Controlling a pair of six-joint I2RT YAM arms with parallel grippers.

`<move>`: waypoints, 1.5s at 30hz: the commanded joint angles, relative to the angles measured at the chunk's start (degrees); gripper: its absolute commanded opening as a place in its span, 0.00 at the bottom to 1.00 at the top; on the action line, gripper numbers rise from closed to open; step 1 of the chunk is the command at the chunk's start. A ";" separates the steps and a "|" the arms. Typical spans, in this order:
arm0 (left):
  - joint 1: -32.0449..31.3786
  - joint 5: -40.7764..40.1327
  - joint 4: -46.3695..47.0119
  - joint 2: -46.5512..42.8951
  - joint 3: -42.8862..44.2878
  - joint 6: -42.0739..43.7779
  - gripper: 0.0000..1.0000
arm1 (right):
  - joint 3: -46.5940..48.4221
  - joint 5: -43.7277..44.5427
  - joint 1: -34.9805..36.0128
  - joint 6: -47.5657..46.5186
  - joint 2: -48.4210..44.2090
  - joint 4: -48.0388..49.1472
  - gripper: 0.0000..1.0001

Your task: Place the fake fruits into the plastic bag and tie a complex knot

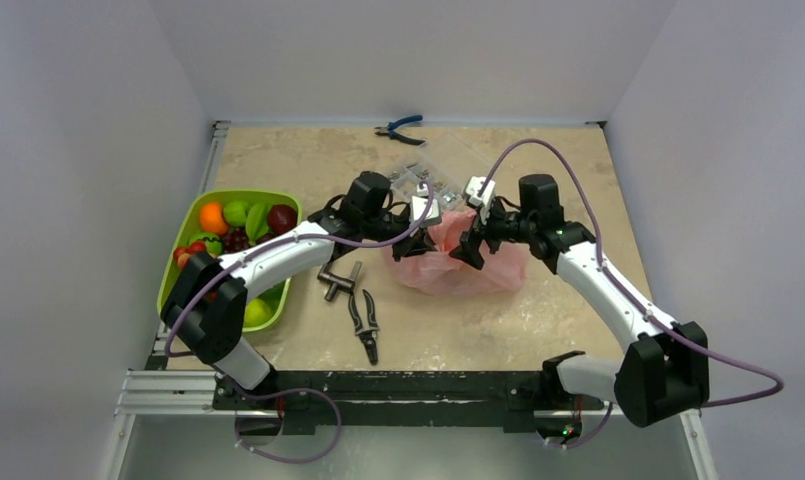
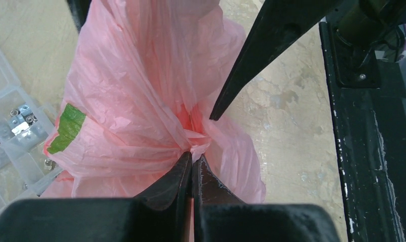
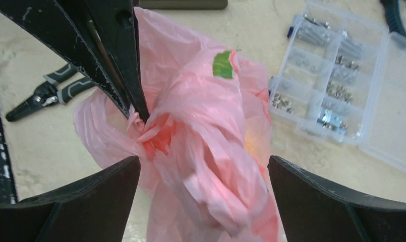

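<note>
The pink plastic bag [image 1: 460, 265] lies mid-table, its top gathered and twisted. My left gripper [image 1: 416, 236] is shut on a small tail of pink film at the twisted lump, the knot [image 2: 196, 140]; in the left wrist view the gripper [image 2: 193, 156] has its fingertips together on that film. My right gripper [image 1: 472, 248] is open, and in the right wrist view this gripper [image 3: 203, 169] has its fingers wide on either side of the bag's twisted neck [image 3: 206, 131]. Several fake fruits [image 1: 236, 225] lie in the lime-green tray [image 1: 177, 265]. Any fruit inside the bag is hidden.
A clear parts box [image 1: 436, 168] of screws stands just behind the bag and shows in the right wrist view [image 3: 337, 85]. Black pliers [image 1: 365, 326] and a black T-shaped tool [image 1: 340, 280] lie left of the bag. Blue pliers [image 1: 400, 127] lie by the back wall.
</note>
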 commanded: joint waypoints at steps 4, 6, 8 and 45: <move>0.29 5.49 -3.45 -2.47 3.96 2.64 0.00 | 7.08 -0.98 3.27 -18.95 2.55 -3.17 0.95; 0.35 6.14 -3.11 -3.34 3.84 2.85 0.00 | 7.26 0.08 4.18 -18.16 3.30 -1.68 0.86; 0.87 7.37 -2.49 -4.11 4.08 1.35 0.00 | 6.39 2.04 4.90 -16.48 3.74 1.02 0.76; 2.89 -19.47 16.56 -0.36 -4.15 -20.50 0.00 | 2.18 -8.61 4.47 23.44 0.33 3.16 0.00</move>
